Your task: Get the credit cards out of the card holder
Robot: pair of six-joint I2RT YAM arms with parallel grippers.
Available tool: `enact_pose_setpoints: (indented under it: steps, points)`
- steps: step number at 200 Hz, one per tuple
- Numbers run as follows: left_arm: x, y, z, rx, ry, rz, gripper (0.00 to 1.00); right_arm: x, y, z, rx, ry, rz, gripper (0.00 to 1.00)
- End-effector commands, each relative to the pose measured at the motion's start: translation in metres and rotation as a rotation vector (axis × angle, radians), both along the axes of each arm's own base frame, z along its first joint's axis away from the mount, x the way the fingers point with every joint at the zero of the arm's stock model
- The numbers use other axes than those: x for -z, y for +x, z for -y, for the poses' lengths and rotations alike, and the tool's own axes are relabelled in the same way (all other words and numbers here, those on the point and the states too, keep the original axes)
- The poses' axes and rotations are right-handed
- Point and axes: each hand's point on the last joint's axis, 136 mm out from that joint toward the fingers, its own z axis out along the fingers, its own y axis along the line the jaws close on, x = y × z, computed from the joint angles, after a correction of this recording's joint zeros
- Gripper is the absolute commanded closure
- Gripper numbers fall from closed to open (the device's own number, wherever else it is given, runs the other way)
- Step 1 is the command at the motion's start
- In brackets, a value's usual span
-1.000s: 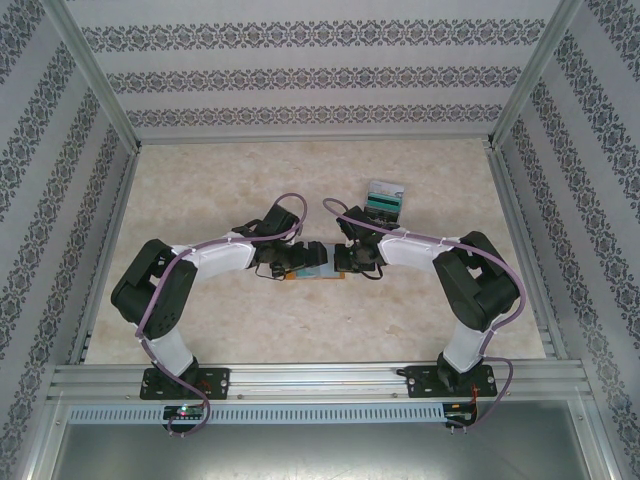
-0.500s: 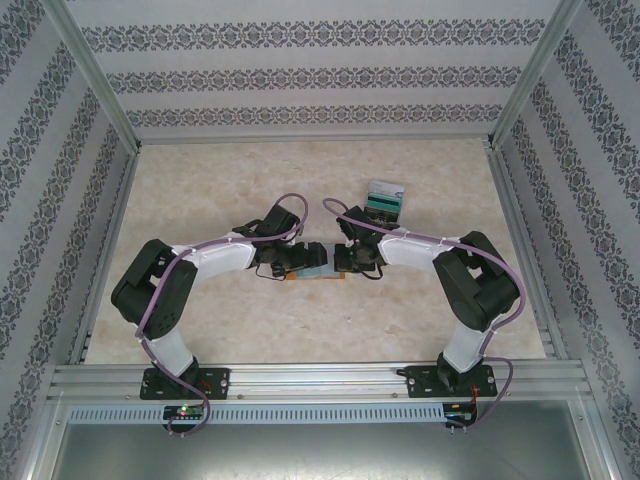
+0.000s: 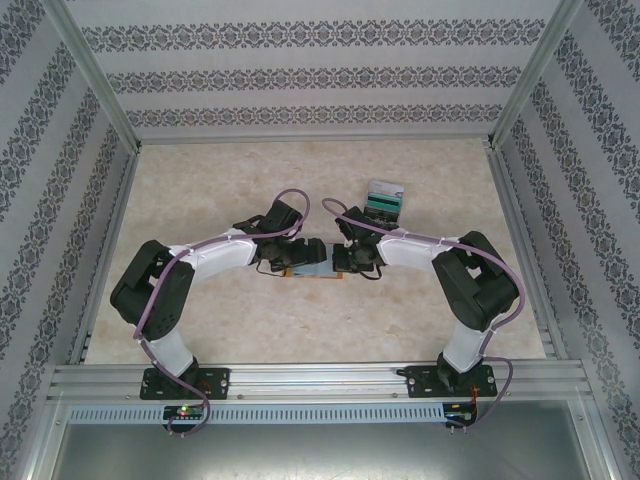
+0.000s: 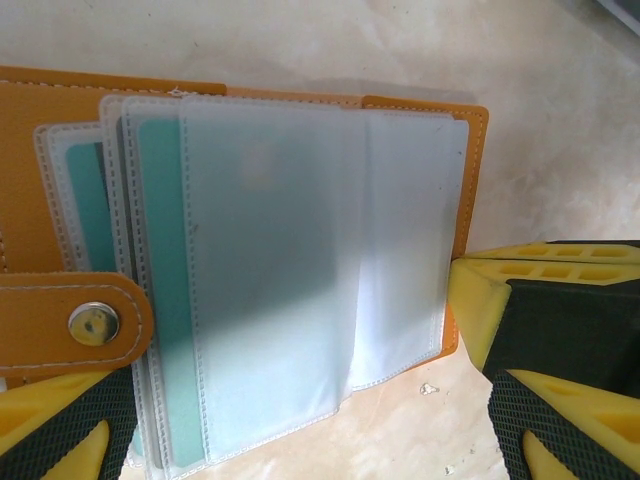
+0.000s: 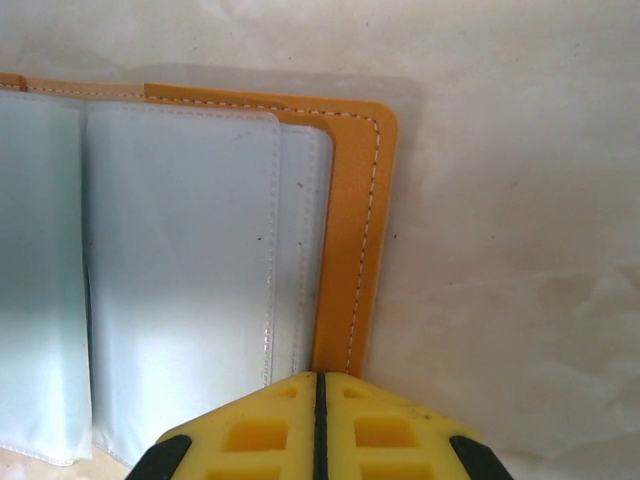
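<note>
The card holder lies open on the table between both grippers, its orange cover carrying several frosted plastic sleeves. Teal credit cards show inside the sleeves on its left side. A snap strap lies across the left cover. My left gripper stands wide open, straddling the sleeves, with one yellow finger beside the cover's right edge. My right gripper is shut, its tips resting on the orange border of the holder's right corner, beside pale sleeves.
A clear box with teal and dark contents stands just beyond the right wrist. Aluminium rails frame the marble tabletop, with patterned walls around. Bare table lies in front of and behind the holder.
The left wrist has shifted slightly over the holder. The right arm and the holder have stayed where they were.
</note>
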Motion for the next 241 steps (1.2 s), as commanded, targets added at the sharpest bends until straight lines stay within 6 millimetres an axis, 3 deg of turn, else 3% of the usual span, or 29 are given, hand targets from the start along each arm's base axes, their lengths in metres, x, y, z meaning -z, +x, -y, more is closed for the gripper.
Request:
enact_pose_setpoints:
  steps: [1,28,69,149,196,241]
  points:
    - [-0.003,-0.002,-0.001,0.016,0.052,0.011,0.08,0.011,-0.009,-0.001,-0.007,-0.015,-0.040,1.00]
    - [-0.001,0.000,-0.020,-0.018,0.157,0.015,0.08,0.012,-0.009,-0.002,-0.006,-0.013,-0.042,1.00]
    - [-0.009,0.001,0.001,0.027,0.053,0.027,0.09,0.011,-0.007,-0.003,-0.007,-0.010,-0.039,1.00]
    - [0.023,-0.007,0.007,0.046,0.049,-0.062,0.10,0.012,-0.009,-0.002,-0.006,-0.015,-0.044,1.00]
    - [0.010,-0.007,0.029,0.070,-0.097,-0.045,0.11,0.013,-0.008,-0.004,-0.007,-0.010,-0.047,1.00]
    - [0.005,-0.007,0.029,0.069,-0.097,-0.039,0.09,0.013,-0.009,-0.002,-0.004,-0.013,-0.045,1.00]
